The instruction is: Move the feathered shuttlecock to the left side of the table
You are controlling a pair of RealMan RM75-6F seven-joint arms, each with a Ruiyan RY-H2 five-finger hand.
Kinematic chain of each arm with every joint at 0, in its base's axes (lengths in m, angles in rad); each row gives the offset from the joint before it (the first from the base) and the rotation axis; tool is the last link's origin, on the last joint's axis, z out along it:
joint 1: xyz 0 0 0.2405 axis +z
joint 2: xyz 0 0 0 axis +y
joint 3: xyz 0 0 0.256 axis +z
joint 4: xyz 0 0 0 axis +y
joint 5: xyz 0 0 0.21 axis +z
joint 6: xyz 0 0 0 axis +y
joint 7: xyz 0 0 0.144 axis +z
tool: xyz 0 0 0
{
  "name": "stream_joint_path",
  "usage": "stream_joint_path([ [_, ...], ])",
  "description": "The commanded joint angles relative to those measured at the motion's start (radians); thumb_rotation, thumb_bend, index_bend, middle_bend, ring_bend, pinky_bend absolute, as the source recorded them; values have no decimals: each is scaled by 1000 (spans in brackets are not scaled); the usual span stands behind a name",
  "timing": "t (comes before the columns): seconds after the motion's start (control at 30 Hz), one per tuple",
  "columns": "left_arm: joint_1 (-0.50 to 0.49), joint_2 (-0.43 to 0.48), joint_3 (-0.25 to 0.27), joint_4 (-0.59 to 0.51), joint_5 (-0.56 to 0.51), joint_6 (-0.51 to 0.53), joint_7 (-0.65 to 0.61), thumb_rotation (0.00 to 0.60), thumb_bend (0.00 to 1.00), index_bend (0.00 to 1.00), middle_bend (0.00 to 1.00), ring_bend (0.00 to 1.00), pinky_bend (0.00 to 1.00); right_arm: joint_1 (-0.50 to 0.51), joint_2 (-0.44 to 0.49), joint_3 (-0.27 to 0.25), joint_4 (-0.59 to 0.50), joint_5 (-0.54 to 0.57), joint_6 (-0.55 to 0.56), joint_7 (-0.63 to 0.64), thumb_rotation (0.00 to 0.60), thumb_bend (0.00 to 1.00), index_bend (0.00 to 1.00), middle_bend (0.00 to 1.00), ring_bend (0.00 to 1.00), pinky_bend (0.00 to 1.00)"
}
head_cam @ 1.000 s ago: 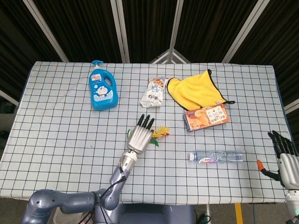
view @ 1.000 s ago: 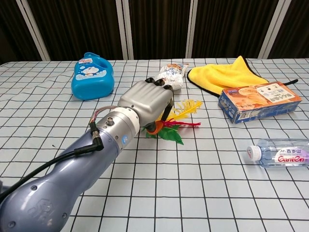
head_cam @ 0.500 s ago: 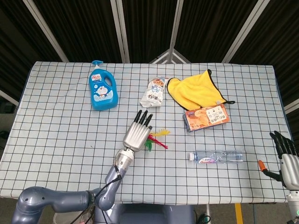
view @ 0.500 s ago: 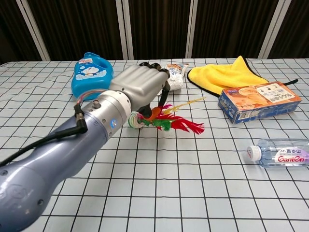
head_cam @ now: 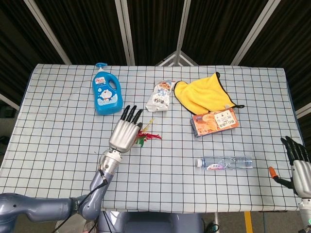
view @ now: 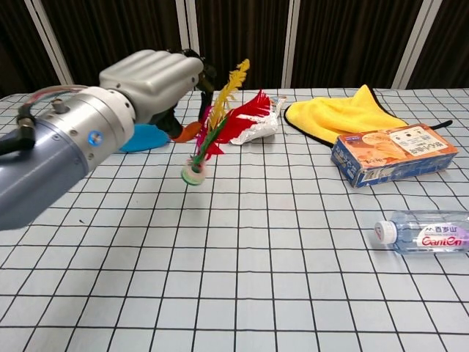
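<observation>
Gripping the feathered shuttlecock point(view: 212, 136) among its red, yellow and green plumes, the left hand point(view: 157, 77) holds it in the upper-left of the chest view, base hanging down, near the blue detergent bottle point(head_cam: 105, 90). At the lower-right frame edge of the head view, the right hand point(head_cam: 299, 165) holds nothing, its fingers extended, well apart from the water bottle point(head_cam: 224, 162).

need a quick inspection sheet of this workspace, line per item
surface: table under a white cloth with a black grid
job's things: feathered shuttlecock lifted, feathers up, base hanging just above the cloth
clutter: blue detergent bottle, snack packet, yellow cloth, orange box, water bottle lying flat
hands: left robot hand holds the shuttlecock; right robot hand at the table's edge, holding nothing
cables: black cable along the left forearm
surroundings: dark curtains, metal frame poles
</observation>
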Motion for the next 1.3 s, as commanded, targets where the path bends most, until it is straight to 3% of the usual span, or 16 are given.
stream_joint_path([
  [0.03, 46, 73, 27, -70, 20, 24, -60, 600, 623, 568, 102, 0, 0, 0, -1, 0, -1, 0, 1, -6, 600, 394, 0, 0, 0, 0],
  [0.33, 139, 179, 107, -143, 59, 69, -178, 600, 623, 567, 103, 0, 0, 0, -2, 0, 0, -1, 2, -16, 600, 394, 0, 0, 0, 0],
  [0.63, 217, 248, 176, -132, 107, 93, -296, 600, 622, 567, 104, 0, 0, 0, -6, -3, -6, -4, 0, -30, 600, 394, 0, 0, 0, 0],
  [0.9, 251, 295, 202, -111, 131, 85, -349, 600, 622, 564, 103, 0, 0, 2, -6, -4, -8, -5, -3, -38, 600, 393, 0, 0, 0, 0],
  [1.3, 282, 292, 220, -61, 140, 60, -406, 600, 606, 548, 102, 0, 0, 1, -5, -4, -9, -3, -5, -36, 600, 394, 0, 0, 0, 0],
])
